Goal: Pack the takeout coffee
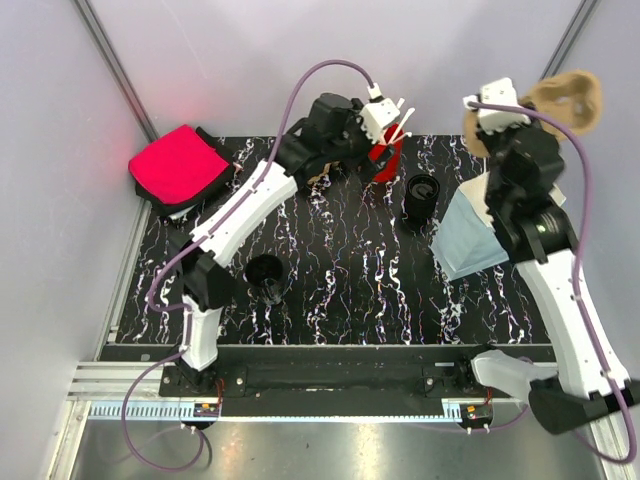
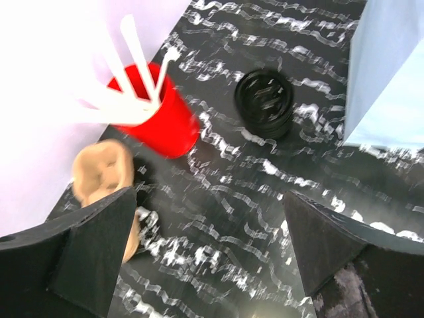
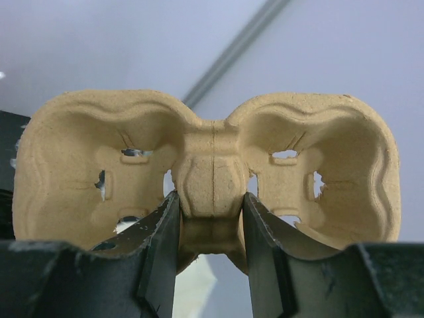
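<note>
Your right gripper (image 3: pixel 211 205) is closed down on the centre rib of the cardboard cup carrier (image 3: pixel 212 152), one finger (image 3: pixel 159 252) each side. The carrier is held up in the air past the far right corner, cup wells facing the wrist camera.

Your left gripper (image 2: pixel 209 199) is wide open with nothing between its fingers (image 2: pixel 93 252). It hangs above the far edge, about mid-width, by the red cup (image 2: pixel 159 122) of white stirrers. A tan lumpy thing (image 2: pixel 106 175) lies just under it; can't tell what.

The takeout coffee (image 1: pixel 421 195) is upright with its lid on, on the worktop near the far edge, right of centre. It sits between the red cup and the pale blue bag (image 1: pixel 468 240), touching neither gripper.

A lidless black cup (image 1: pixel 265 277) is toward the near left, and a pink cloth (image 1: pixel 178 163) is at the far left corner.
</note>
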Controlling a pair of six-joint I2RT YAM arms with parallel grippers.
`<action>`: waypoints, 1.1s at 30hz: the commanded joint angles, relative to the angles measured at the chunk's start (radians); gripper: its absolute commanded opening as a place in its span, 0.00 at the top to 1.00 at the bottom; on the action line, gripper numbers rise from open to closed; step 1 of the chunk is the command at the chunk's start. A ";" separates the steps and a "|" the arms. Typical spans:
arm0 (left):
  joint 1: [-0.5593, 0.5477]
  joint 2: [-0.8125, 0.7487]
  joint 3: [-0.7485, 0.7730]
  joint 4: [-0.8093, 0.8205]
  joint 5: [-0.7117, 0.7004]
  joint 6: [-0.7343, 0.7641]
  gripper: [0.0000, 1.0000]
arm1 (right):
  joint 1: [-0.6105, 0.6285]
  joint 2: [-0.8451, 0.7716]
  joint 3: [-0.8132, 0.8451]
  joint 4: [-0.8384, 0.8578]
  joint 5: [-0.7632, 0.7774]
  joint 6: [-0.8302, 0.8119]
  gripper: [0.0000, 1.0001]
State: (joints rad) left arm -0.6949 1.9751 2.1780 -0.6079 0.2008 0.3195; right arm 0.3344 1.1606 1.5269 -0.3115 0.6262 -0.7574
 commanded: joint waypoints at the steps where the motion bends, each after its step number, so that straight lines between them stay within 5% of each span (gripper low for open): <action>1: -0.026 0.024 0.106 0.077 0.008 -0.095 0.01 | -0.067 -0.123 -0.109 0.092 0.079 -0.133 0.80; 8: -0.031 0.042 0.091 0.082 -0.004 -0.152 0.01 | -0.092 -0.173 -0.247 0.049 0.055 -0.123 0.79; 14: -0.022 -0.077 -0.097 0.073 -0.081 -0.152 0.01 | -0.090 -0.159 -0.300 0.017 0.027 -0.089 0.80; 33: 0.166 -0.343 -0.383 0.060 -0.015 -0.206 0.01 | -0.092 -0.243 -0.424 0.000 0.029 -0.134 0.79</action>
State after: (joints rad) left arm -0.5449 1.6691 1.8202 -0.5812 0.1532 0.1295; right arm 0.2474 0.9768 1.1007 -0.3328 0.6609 -0.8631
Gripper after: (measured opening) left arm 0.987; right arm 0.447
